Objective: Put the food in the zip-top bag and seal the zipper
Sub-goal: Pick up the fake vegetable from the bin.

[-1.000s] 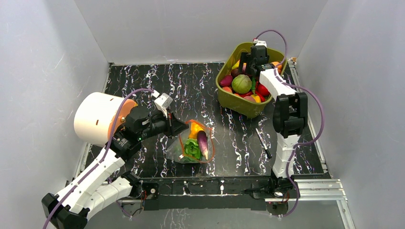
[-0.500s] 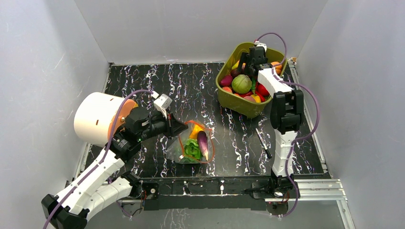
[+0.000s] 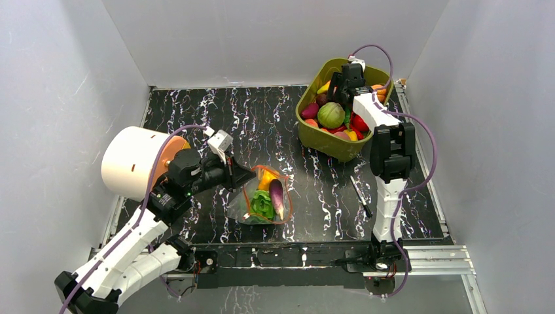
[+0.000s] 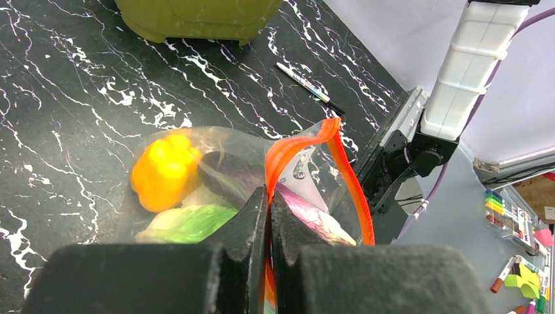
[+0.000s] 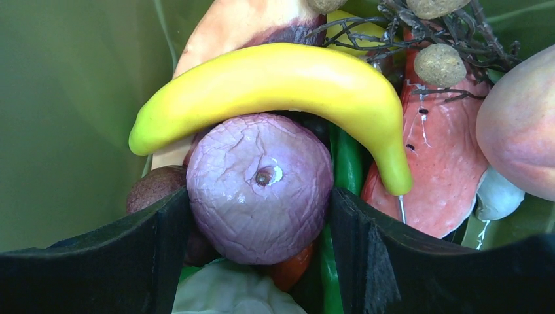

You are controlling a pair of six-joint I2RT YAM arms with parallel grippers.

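On a black marbled table [image 3: 262,118], the left claw [image 4: 268,193] is pressed together on the orange zipper [image 4: 278,163] of a clear bag [image 4: 242,140] lying near the front edge, with a pepper [image 4: 163,173], eggplant [image 4: 226,176] and lettuce [image 4: 190,222] inside. The right claw [image 5: 260,209], down in the green tub [image 3: 334,149], brackets a purple onion [image 5: 260,176]; whether it grips is unclear.

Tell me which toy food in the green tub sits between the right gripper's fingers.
The round purple piece, tucked under the yellow banana; all the other pieces lie outside the right gripper.
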